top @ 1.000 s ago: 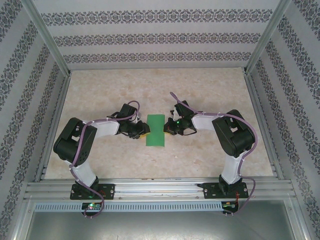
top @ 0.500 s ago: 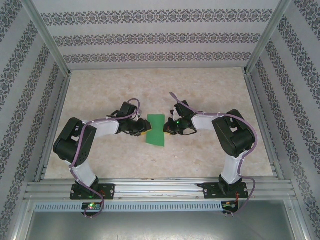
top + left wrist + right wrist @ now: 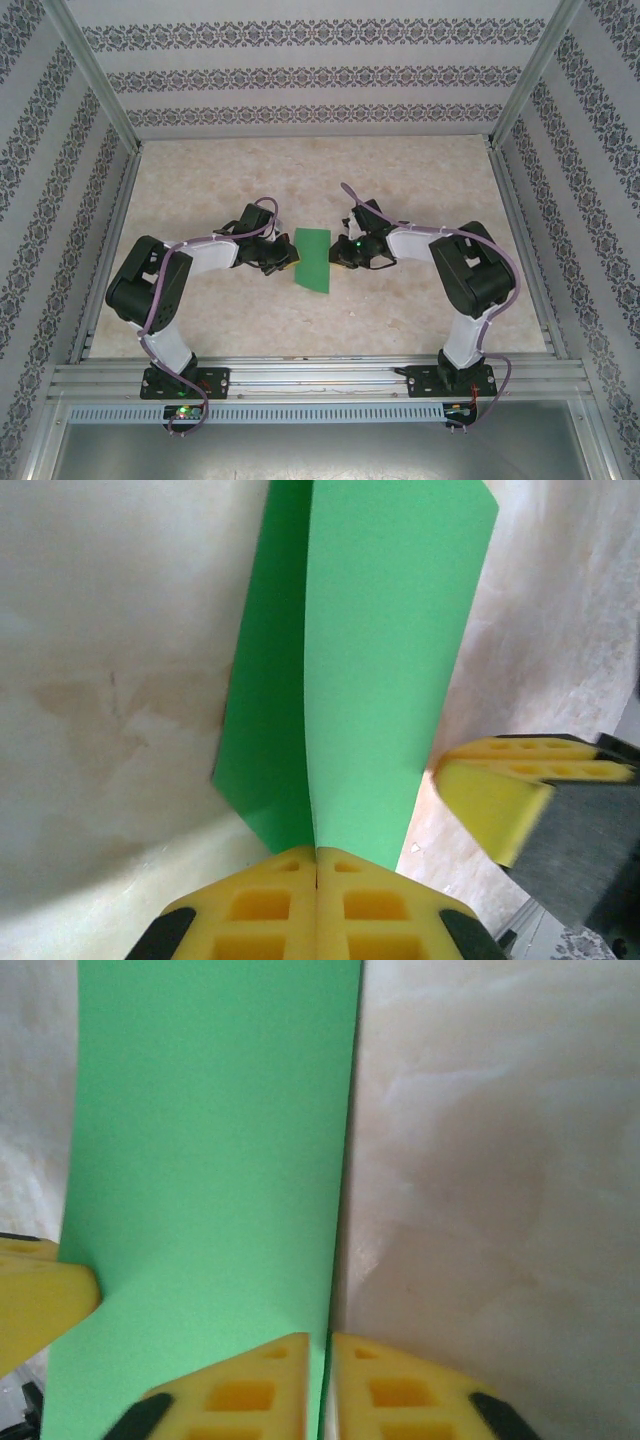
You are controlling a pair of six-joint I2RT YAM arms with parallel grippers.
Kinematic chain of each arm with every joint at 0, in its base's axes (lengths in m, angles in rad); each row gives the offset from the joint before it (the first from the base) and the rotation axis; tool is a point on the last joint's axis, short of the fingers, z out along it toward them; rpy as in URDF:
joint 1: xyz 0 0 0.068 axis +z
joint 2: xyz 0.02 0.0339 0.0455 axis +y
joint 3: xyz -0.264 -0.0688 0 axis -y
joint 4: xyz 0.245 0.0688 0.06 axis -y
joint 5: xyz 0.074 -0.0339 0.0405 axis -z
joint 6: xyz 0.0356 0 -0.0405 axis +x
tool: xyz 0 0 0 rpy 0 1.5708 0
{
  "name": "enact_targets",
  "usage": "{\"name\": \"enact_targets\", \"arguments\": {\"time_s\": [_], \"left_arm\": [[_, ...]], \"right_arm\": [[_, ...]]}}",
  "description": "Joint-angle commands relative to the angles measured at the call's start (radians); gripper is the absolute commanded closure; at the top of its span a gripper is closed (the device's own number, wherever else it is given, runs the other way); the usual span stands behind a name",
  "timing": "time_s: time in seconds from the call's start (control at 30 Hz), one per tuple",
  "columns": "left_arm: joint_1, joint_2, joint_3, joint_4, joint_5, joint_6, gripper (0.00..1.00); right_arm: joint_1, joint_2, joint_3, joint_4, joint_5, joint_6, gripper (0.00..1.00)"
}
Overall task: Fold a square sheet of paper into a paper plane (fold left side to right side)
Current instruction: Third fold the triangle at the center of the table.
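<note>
The sheet of paper [image 3: 313, 260] lies near the middle of the table [image 3: 300, 170] as a narrow green rectangle, its long sides running roughly from 12 to 6 o'clock. From above, its layers cannot be told apart.

The left wrist camera shows two layers: a paler upper one bowing upward and a darker one under it, mostly covered. The far left corner is cut off by the frame edge, and the near end disappears behind the yellow pads [image 3: 270, 910].

The left claw [image 3: 287, 262] sits at the paper's 9 o'clock. Its pads are pressed flat together with the paper's crease running straight into the seam, so it is clamped on the sheet.

The right claw [image 3: 340, 258] sits at 3 o'clock. In its own camera the paper's long edge runs down into a thin slit between its two pads [image 3: 400, 1390]. They merely flank the edge and do not pinch it. The sheet there runs out of frame at 12 and 6 o'clock.

From above, both sets of fingertips are too small and dark to make out.
</note>
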Motion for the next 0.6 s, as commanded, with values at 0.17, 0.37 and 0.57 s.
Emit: {"name": "enact_targets", "arguments": {"time_s": [0.17,0.37,0.57], "left_arm": [[-0.028,-0.044,0.04,-0.05,0.006,-0.145,1.0],[-0.042,-0.049,0.032,-0.028,-0.01,-0.198,1.0],[-0.051,-0.051,0.031,-0.03,-0.025,-0.217,1.0]], "right_arm": [[0.037,-0.305,-0.141,-0.015,0.16,-0.203,0.65],[0.212,-0.45,-0.207,-0.018,0.361,-0.375,0.51],[0.429,-0.425,-0.196,-0.036,0.592,-0.554,0.34]]}}
